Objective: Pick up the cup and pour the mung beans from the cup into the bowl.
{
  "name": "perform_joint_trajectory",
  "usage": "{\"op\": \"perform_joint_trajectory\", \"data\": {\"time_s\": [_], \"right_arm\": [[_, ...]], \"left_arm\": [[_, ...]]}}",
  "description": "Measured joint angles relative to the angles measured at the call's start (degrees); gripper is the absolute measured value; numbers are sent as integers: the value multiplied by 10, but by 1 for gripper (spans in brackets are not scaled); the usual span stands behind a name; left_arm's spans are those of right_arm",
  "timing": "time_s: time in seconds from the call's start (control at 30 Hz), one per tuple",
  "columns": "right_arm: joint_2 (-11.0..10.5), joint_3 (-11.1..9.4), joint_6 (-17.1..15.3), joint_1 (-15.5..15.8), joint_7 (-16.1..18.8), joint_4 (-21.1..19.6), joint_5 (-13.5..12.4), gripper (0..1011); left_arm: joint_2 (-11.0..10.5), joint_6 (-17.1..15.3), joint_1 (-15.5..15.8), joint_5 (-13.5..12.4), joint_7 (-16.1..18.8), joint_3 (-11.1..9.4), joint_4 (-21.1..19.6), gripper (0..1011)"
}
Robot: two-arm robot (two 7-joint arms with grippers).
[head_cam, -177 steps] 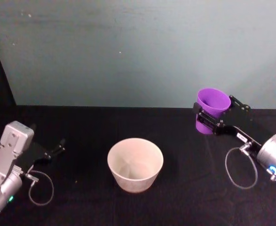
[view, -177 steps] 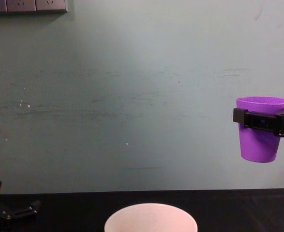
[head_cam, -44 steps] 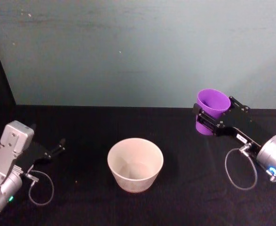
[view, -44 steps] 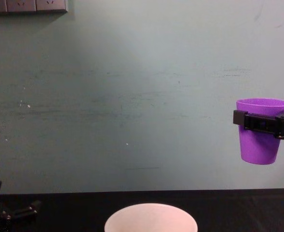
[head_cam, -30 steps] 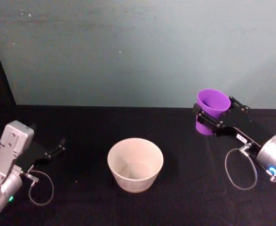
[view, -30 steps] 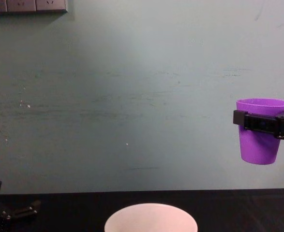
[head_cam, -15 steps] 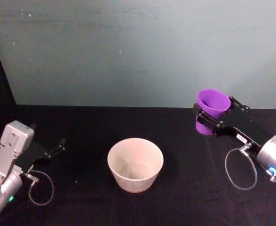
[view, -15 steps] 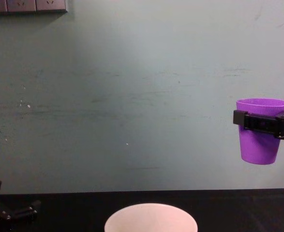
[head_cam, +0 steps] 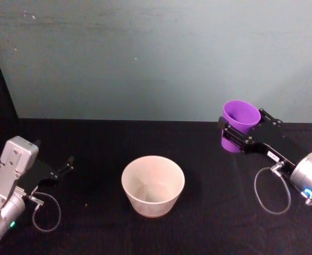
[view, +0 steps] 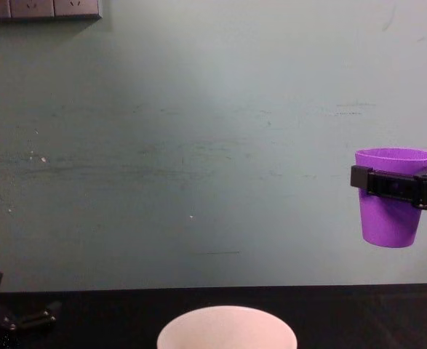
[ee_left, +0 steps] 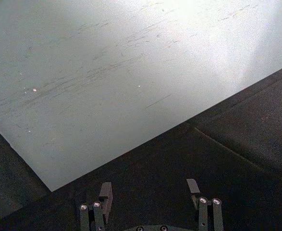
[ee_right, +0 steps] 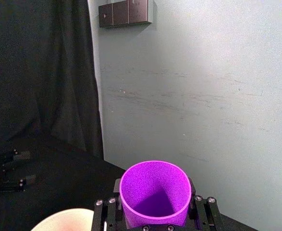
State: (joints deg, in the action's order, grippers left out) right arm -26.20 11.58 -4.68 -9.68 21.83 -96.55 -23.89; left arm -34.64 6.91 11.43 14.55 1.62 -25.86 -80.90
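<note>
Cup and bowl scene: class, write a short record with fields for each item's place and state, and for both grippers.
bowl: on the black table, centre, no beans seen inside
cup: upright, lifted off the table, right of the bowl
right gripper: fingers shut on the cup
left gripper: open, parked low at left

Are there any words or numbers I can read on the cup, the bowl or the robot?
Cup: no writing.
Bowl: no writing.
White label behind the right gripper: too small to read.
Nothing else carries text.
</note>
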Motion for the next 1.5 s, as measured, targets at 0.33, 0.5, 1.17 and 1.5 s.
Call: {"op": "perform_joint_trajectory", "data": {"time_s": [0.33, 0.5, 1.17, 1.5], "right_arm": [[0, 0, 0, 0, 0, 0, 0, 736], [0, 0, 0, 0, 0, 0, 0, 736], [0, 0, 0, 0, 0, 0, 0, 737], [0, 0, 0, 0, 0, 0, 0, 736]], "left_arm": [[0, 0, 0, 0, 0, 0, 0, 1000], [0, 0, 0, 0, 0, 0, 0, 1000], [0, 0, 0, 0, 0, 0, 0, 1000], [0, 0, 0, 0, 0, 0, 0, 1000]]}}
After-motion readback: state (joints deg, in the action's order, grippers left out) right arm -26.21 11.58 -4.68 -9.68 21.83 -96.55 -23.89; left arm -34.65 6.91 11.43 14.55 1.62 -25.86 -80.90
